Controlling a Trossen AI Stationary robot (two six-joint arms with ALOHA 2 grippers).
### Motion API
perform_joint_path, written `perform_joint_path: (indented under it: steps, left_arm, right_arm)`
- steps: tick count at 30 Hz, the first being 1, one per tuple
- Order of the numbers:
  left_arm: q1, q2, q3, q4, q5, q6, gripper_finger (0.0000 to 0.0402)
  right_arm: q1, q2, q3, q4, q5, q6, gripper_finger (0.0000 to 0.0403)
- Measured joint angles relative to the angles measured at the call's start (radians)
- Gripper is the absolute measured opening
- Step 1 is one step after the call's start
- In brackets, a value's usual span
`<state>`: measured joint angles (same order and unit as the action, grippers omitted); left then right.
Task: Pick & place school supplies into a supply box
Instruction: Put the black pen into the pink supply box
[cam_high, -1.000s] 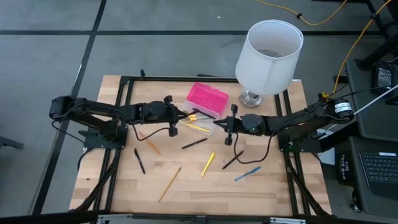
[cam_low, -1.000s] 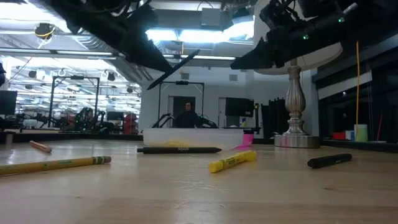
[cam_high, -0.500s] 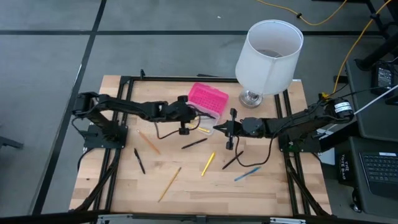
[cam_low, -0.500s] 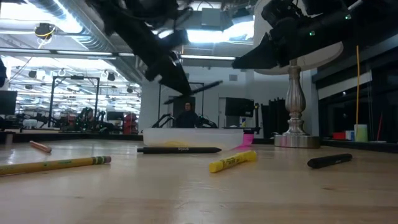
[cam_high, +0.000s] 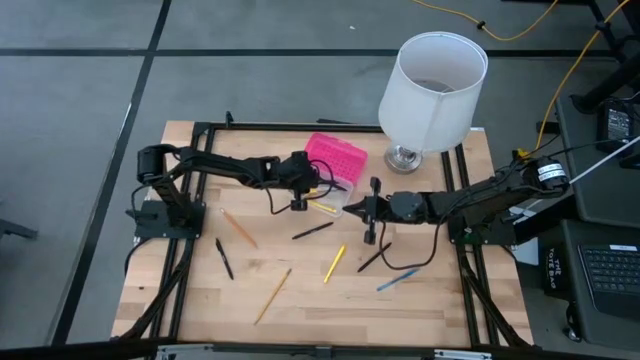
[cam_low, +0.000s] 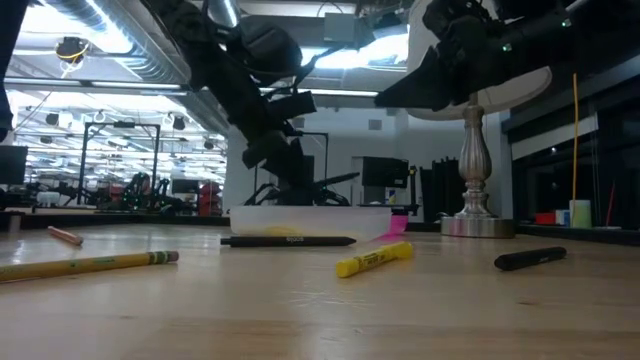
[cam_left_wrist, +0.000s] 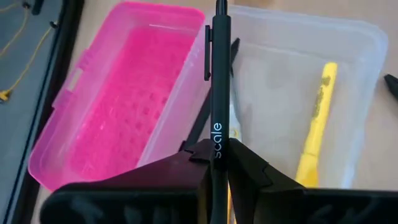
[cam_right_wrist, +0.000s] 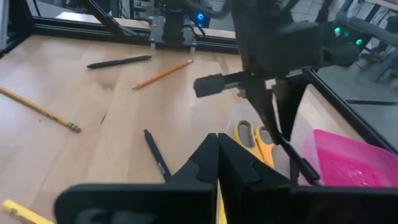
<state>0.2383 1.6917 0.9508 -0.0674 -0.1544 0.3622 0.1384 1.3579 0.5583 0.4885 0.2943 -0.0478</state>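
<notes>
Pink textured plastic forms one half of the supply box (cam_left_wrist: 118, 124); its clear half (cam_left_wrist: 298, 93) is smooth, translucent and shallow, already holding a yellow highlighter (cam_left_wrist: 317, 124) and yellow-handled scissors (cam_right_wrist: 255, 140). Left hand (cam_left_wrist: 217, 155) hangs over the box's middle, clenched on a slim black pen (cam_left_wrist: 219, 74) held lengthwise, likely to drop flat inside. Right hand (cam_right_wrist: 217, 155) waits just beside the box, fingers pressed together, empty. Other pencils (cam_high: 272, 295) lie scattered on the wooden counter (cam_high: 300, 310), well apart from the box.
</notes>
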Motion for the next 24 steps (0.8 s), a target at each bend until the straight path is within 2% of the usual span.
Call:
perform_joint_path:
  steps: [6,16,24]
  left_arm:
    - [0.014,0.008,0.0,-0.004,-0.009,0.0,0.0019]
    - [0.018,0.008,0.0,-0.004,-0.008,-0.006,0.0021]
    - [0.014,0.008,0.0,-0.004,-0.022,-0.004,0.0062]
  right_arm:
    - [0.006,0.0,0.0,0.0,0.0,0.028,0.0025]
    - [0.006,0.0,0.0,-0.008,0.0,0.042,0.0005]
    - [0.006,0.0,0.0,-0.015,0.0,0.032,0.0027]
